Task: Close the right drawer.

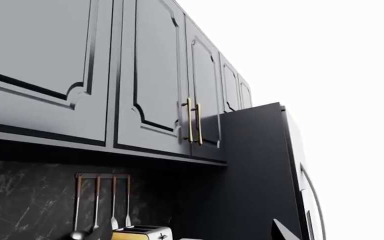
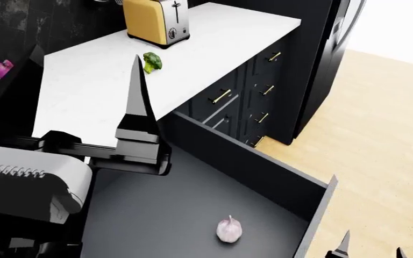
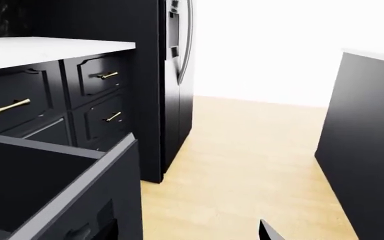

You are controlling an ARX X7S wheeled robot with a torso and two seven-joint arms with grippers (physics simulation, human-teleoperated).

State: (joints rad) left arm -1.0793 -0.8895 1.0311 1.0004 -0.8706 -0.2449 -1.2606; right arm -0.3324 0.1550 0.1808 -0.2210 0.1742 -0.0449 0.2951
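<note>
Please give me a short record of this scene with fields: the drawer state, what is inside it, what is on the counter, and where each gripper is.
drawer: right drawer pulled wide open
inside: one garlic bulb on the grey floor
counter: white counter with yellow toaster and broccoli
left gripper: left gripper above the drawer's back, holding nothing; open or shut unclear
right gripper: right gripper beyond the drawer front, only the fingertips visible, apart

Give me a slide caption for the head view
Right drawer pulled wide open below the white countertop, a garlic bulb lying inside.
</note>
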